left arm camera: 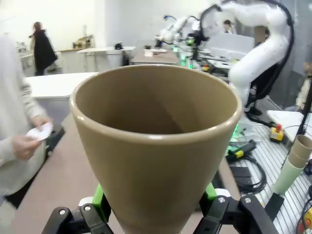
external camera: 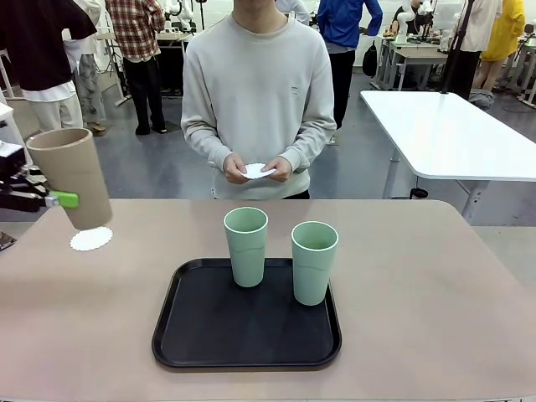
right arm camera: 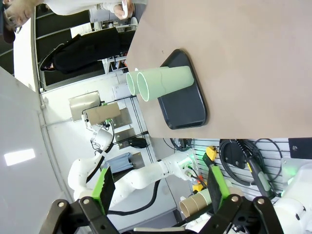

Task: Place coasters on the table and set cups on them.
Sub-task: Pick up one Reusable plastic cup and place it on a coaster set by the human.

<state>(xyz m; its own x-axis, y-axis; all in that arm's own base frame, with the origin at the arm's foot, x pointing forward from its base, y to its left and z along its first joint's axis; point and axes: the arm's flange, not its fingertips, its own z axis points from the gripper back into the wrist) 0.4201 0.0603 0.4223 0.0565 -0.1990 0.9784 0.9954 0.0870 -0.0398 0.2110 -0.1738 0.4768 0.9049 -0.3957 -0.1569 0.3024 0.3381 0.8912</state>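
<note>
At the table edge, left pincer half cropped, clamped on tan cup, right pincer apart.

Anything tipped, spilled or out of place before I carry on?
Only the tan cup, held in the left gripper, leans slightly over the coaster. Both mint cups stand upright on the black tray; nothing is spilled.

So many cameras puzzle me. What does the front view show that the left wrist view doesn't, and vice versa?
Front: a coaster at the tan cup's base, and two green cups on a tray. Left wrist: the tan cup's empty inside. Both: the tan cup in the left end effector, and a person holding a white disc.
</note>
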